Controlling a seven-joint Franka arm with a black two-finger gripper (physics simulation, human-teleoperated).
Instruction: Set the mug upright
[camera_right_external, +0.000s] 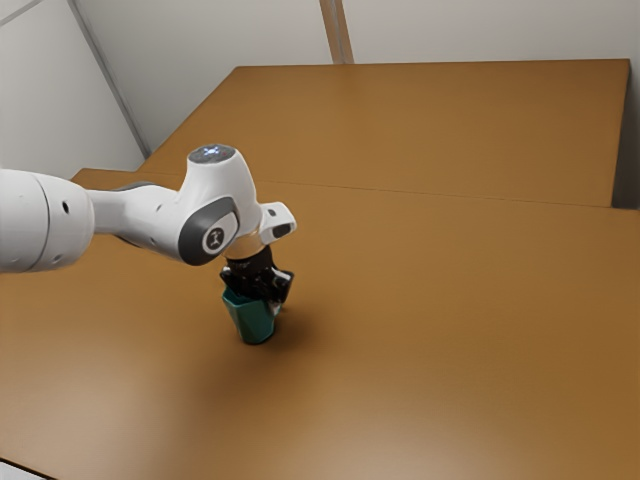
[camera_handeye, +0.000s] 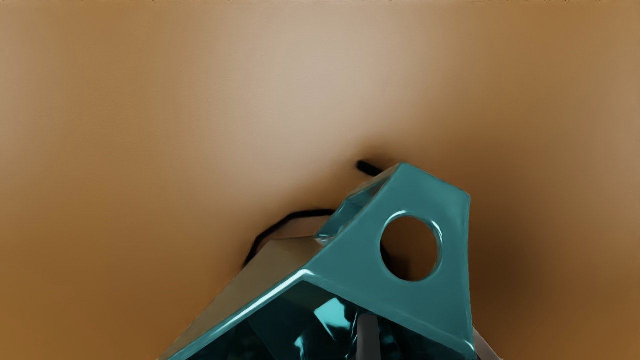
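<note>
One teal mug (camera_right_external: 249, 320), mouth up and leaning slightly, is directly below the black gripper (camera_right_external: 266, 296), its handle (camera_handeye: 452, 225) pierced by a round hole; whether the gripper is parted or clamped cannot be told. The white arm (camera_right_external: 150, 212) reaches in from the exterior view's left over a brown wooden table (camera_right_external: 430, 330)

From where I'm standing I count one robot arm (camera_right_external: 215, 200), with one gripper (camera_right_external: 264, 294) at its end, and one mug (camera_right_external: 252, 322), which has one round hole (camera_handeye: 411, 248) through its handle. They share one brown table (camera_right_external: 450, 330), and I make out one thin seam (camera_right_external: 400, 190) running across its top. Behind all that I count two pale walls (camera_right_external: 230, 35), meeting at one corner.
</note>
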